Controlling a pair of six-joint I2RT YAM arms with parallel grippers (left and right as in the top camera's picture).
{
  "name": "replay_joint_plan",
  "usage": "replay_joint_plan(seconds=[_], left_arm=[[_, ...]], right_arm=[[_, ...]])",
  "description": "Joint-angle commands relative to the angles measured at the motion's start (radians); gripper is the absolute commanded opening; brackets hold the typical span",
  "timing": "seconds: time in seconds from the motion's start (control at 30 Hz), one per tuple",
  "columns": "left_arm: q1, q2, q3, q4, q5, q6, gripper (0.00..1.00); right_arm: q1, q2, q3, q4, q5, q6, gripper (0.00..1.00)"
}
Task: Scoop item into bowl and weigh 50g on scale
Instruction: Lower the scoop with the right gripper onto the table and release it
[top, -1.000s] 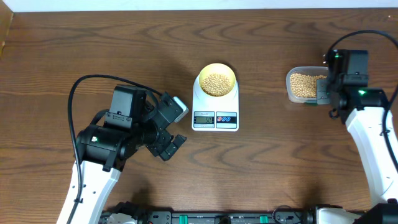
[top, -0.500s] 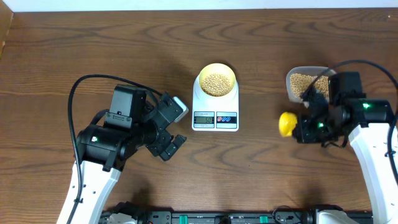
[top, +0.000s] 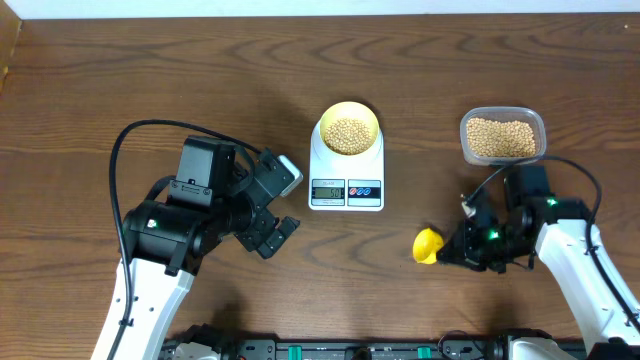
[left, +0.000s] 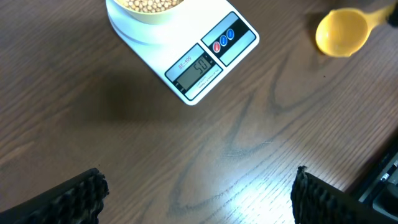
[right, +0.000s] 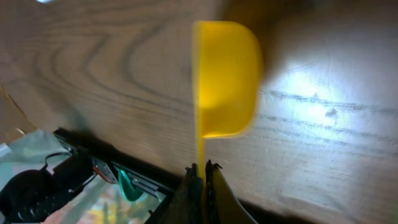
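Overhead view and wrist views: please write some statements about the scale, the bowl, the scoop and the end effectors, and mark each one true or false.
1. The small round pale-yellow bowl stands on the white digital scale. True.
2. The bright yellow plastic scoop lies in the clear rectangular plastic tub. False: the right end effector holds it by the handle, away from the tub.
3. The left end effector is open and holds nothing. True.
4. The bowl is empty. False: it holds small round tan beans.
5. The tub stands on the left arm's side of the scale. False: it stands on the right arm's side.
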Motion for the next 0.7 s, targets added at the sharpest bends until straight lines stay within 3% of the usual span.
replay_joint_plan(seconds=[0.0, 0.17, 0.27, 0.5, 0.67], left_arm=[[0.004, -0.003, 0.009, -0.002, 0.008, 0.01, 0.97], [0.004, -0.003, 0.009, -0.002, 0.008, 0.01, 0.97], [0.004, -0.003, 0.009, -0.002, 0.008, 0.01, 0.97], [0.004, -0.003, 0.009, -0.002, 0.008, 0.01, 0.97], [0.004, -0.003, 0.009, -0.002, 0.008, 0.01, 0.97]], right_arm=[[-0.01, -0.004, -0.042, 0.007, -0.038, 0.06, 0.09], [-0.01, -0.004, -0.061, 0.006, -0.002, 0.068, 0.57], [-0.01, -0.004, -0.061, 0.005, 0.083, 0.114, 0.99], [-0.01, -0.004, -0.061, 0.049, 0.28, 0.215, 0.99], [-0.01, -0.004, -0.058, 0.353, 0.179, 0.22, 0.99]])
